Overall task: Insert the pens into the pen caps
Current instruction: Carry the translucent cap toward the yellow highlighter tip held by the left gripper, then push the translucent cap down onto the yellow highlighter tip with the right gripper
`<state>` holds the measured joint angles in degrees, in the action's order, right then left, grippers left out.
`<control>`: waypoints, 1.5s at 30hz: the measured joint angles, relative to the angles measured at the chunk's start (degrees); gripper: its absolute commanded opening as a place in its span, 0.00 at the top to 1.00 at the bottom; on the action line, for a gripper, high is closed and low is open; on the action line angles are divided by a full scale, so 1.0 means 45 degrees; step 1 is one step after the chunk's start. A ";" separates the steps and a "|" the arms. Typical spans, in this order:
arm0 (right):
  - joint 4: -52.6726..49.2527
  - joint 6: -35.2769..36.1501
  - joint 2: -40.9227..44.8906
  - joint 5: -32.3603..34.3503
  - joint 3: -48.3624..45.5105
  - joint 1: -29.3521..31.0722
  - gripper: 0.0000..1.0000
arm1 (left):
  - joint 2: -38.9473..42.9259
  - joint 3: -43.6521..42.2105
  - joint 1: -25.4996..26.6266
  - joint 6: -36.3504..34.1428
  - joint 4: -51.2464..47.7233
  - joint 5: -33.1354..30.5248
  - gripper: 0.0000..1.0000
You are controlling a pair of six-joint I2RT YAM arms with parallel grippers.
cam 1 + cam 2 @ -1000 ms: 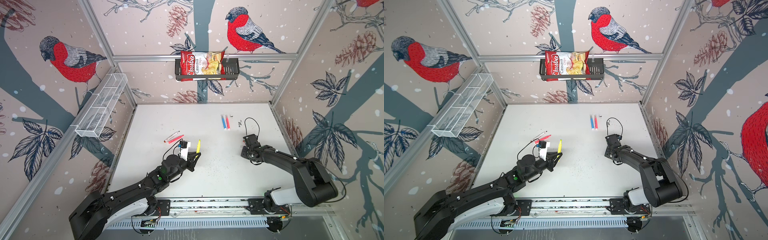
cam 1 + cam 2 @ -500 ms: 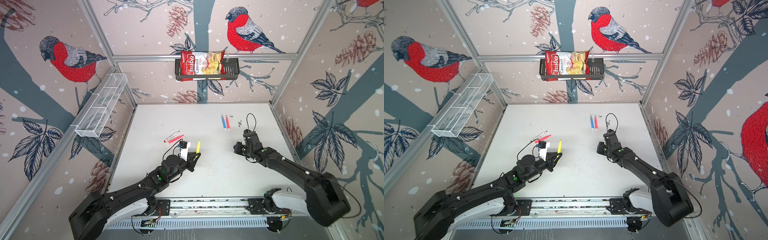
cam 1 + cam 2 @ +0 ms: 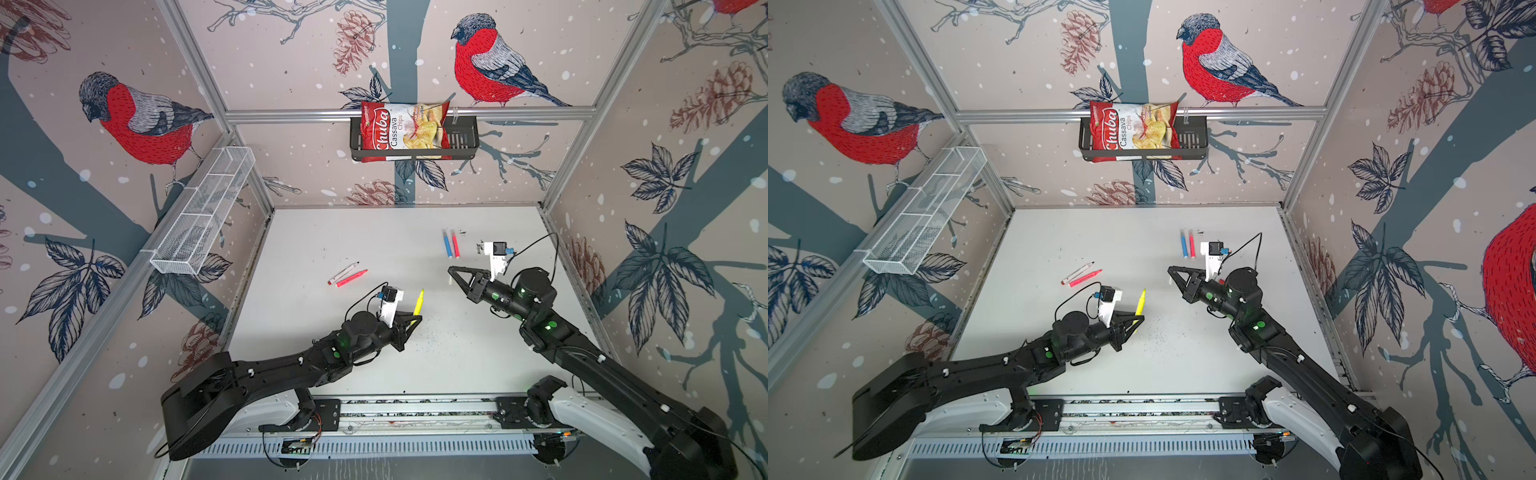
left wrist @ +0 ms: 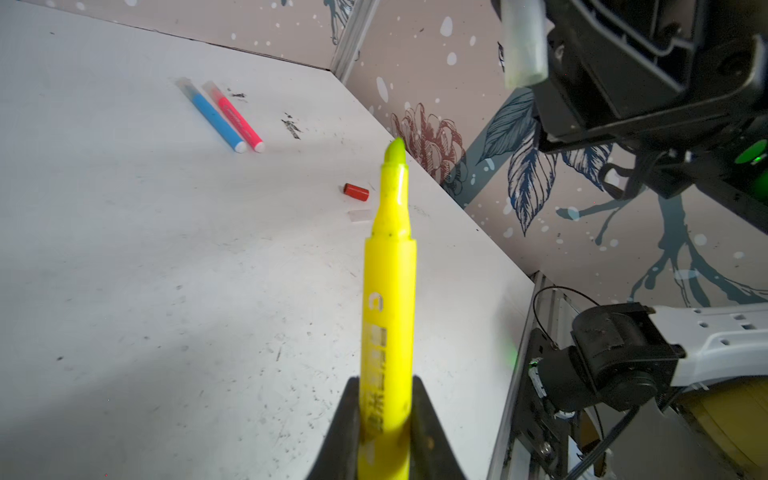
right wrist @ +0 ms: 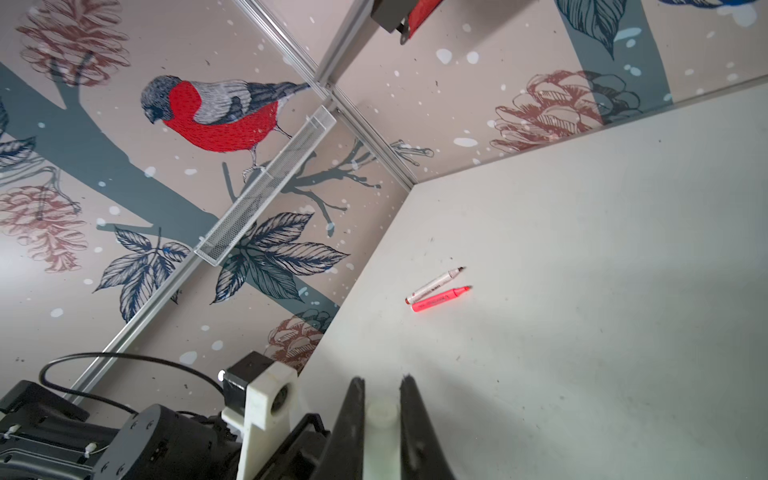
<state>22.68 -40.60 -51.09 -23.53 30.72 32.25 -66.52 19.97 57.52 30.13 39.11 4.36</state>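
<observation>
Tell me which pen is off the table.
The yellow pen, held in the left gripper; the blue pen, white pen and pink pens lie on the table.

Chips bag (image 3: 401, 131) in black basket (image 3: 463, 139); white mesh tray (image 3: 201, 214) on side wall.

The left arm (image 3: 291, 370) stretches low from the near edge of the table (image 3: 374, 232) toward its middle. The left gripper (image 3: 417, 320) has its fingers (image 4: 345, 424) clamped on the lower barrel of the yellow pen (image 3: 419, 302), whose tip points up and away. The right arm (image 3: 582, 353) reaches over the table's right half with its elbow raised. The right gripper (image 3: 451, 270) points toward the table's middle and pinches a whitish pen cap (image 5: 380, 409) between its fingers (image 5: 349, 419).
</observation>
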 measured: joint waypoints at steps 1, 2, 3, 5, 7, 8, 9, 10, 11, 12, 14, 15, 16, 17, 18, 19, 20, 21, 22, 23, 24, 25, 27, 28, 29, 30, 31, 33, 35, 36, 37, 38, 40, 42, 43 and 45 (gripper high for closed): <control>0.0282 -0.0053 0.0005 0.0005 -0.0053 0.0039 0.89 | -0.0214 0.0087 0.0185 0.0015 0.0214 -0.0019 0.96; 0.0554 -0.0092 0.0005 0.0005 -0.0107 0.0068 0.89 | -0.0389 0.0170 0.0316 0.0024 0.0374 -0.0019 0.96; 0.0821 -0.0330 0.0000 -0.0005 -0.0160 0.0102 0.89 | -0.0583 0.0257 0.0461 0.0102 0.0578 -0.0029 0.96; 0.1229 -0.0393 -0.0034 -0.0044 -0.0228 0.0209 0.89 | -0.0894 0.0447 0.0695 0.0209 0.0869 -0.0029 0.96; 0.1540 -0.0573 -0.0073 -0.0049 -0.0291 0.0325 0.90 | -0.1107 0.0641 0.0860 0.0219 0.1146 -0.0034 0.96; 0.1637 -0.0651 -0.0073 -0.0049 -0.0325 0.0359 0.90 | -0.1151 0.0704 0.0903 0.0219 0.1224 -0.0029 0.96; 0.1719 -0.0656 -0.0073 -0.0049 -0.0364 0.0389 0.90 | -0.1175 0.0767 0.0937 0.0223 0.1282 -0.0029 0.97; 0.1792 -0.0665 -0.0073 -0.0044 -0.0413 0.0408 0.89 | -0.1190 0.0811 0.0952 0.0248 0.1345 -0.0029 0.97; 0.1831 -0.0670 -0.0073 -0.0044 -0.0466 0.0408 0.89 | -0.1195 0.0855 0.0971 0.0253 0.1355 -0.0029 0.96; 0.1904 -0.0675 -0.0063 -0.0039 -0.0534 0.0413 0.90 | -0.1195 0.0899 0.0971 0.0253 0.1389 -0.0029 0.97; 0.1987 -0.0719 -0.0063 -0.0029 -0.0641 0.0432 0.89 | -0.1185 0.0976 0.0986 0.0253 0.1462 -0.0034 0.96; 0.2045 -0.0724 -0.0063 -0.0029 -0.0675 0.0461 0.90 | -0.1175 0.1005 0.0986 0.0248 0.1486 -0.0049 0.96; 0.2098 -0.0724 -0.0063 -0.0029 -0.0695 0.0491 0.90 | -0.1156 0.1025 0.0986 0.0248 0.1496 -0.0073 0.96; 0.2191 -0.0729 -0.0063 -0.0034 -0.0709 0.0500 0.90 | -0.1146 0.1054 0.0986 0.0248 0.1506 -0.0078 0.96; 0.2259 -0.0729 -0.0058 -0.0034 -0.0729 0.0520 0.90 | -0.1137 0.1083 0.0986 0.0243 0.1511 -0.0078 0.96; 0.2283 -0.0729 -0.0053 -0.0034 -0.0743 0.0544 0.90 | -0.1137 0.1127 0.0986 0.0243 0.1511 -0.0078 0.96; 0.2288 -0.0738 -0.0053 -0.0034 -0.0763 0.0573 0.90 | -0.1141 0.1166 0.0986 0.0243 0.1511 -0.0078 0.96; 0.2293 -0.0767 -0.0053 -0.0034 -0.0787 0.0607 0.90 | -0.1151 0.1214 0.0986 0.0243 0.1515 -0.0078 0.96; 0.2327 -0.0797 -0.0053 0.0000 -0.0811 0.0661 0.90 | -0.1171 0.1263 0.0986 0.0243 0.1511 -0.0073 0.96; 0.2375 -0.0937 -0.0053 0.0010 -0.0821 0.0695 0.90 | -0.1195 0.1282 0.0986 0.0238 0.1515 -0.0063 0.97; 0.2414 -0.0952 -0.0053 0.0015 -0.0826 0.0743 0.90 | -0.1224 0.1297 0.0996 0.0238 0.1525 -0.0068 0.96; 0.2477 -0.0952 -0.0053 0.0010 -0.0835 0.0792 0.90 | -0.1243 0.1307 0.0996 0.0243 0.1525 -0.0068 0.96; 0.2565 -0.0952 -0.0053 0.0005 -0.0845 0.0840 0.90 | -0.1268 0.1331 0.0996 0.0238 0.1525 -0.0063 0.97; 0.2603 -0.0952 -0.0049 0.0005 -0.0865 0.0860 0.90 | -0.1273 0.1355 0.0996 0.0243 0.1520 -0.0063 0.96; 0.2633 -0.0957 -0.0039 0.0034 -0.0894 0.0884 0.90 | -0.1273 0.1370 0.0996 0.0238 0.1520 -0.0063 0.96; 0.2647 -0.0957 -0.0034 0.0039 -0.0923 0.0908 0.90 | -0.1273 0.1394 0.0996 0.0238 0.1520 -0.0063 0.96; 0.2657 -0.0957 -0.0029 0.0039 -0.0942 0.0937 0.90 | -0.1273 0.1404 0.0996 0.0238 0.1525 -0.0068 0.97; 0.2710 -0.0957 -0.0010 0.0049 -0.0996 0.0971 0.90 | -0.1268 0.1404 0.0996 0.0238 0.1520 -0.0068 0.97; 0.2812 -0.0957 -0.0005 0.0049 -0.1064 0.1005 0.90 | -0.1214 0.1404 0.0996 0.0238 0.1520 -0.0068 0.96; 0.2846 -0.0957 0.0005 0.0053 -0.1117 0.1035 0.90 | -0.1166 0.1404 0.0996 0.0238 0.1520 -0.0073 0.96; 0.2861 -0.0967 0.0015 0.0053 -0.1180 0.1078 0.90 | -0.1122 0.1404 0.0996 0.0243 0.1515 -0.0073 0.96; 0.2924 -0.1001 0.0029 0.0053 -0.1239 0.1132 0.90 | -0.1078 0.1404 0.0996 0.0238 0.1467 -0.0073 0.96; 0.3055 -0.0991 0.0087 0.0126 -0.1375 0.1316 0.90 | -0.0976 0.1399 0.0996 0.0238 0.1379 -0.0073 0.96; 0.3225 -0.0942 0.0141 0.0209 -0.1501 0.1477 0.90 | -0.0869 0.1394 0.1005 0.0248 0.1302 -0.0087 0.97; 0.3293 -0.0908 0.0151 0.0335 -0.1569 0.1588 0.90 | -0.0816 0.1394 0.1005 0.0257 0.1234 -0.0102 0.96; 0.3381 -0.0811 0.0160 0.0549 -0.1695 0.1773 0.90 | -0.0782 0.1375 0.1010 0.0301 0.1141 -0.0102 0.96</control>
<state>37.89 -44.25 -50.37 -21.06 23.09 40.23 -70.04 26.15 62.06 31.48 44.25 3.90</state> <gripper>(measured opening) 0.142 0.175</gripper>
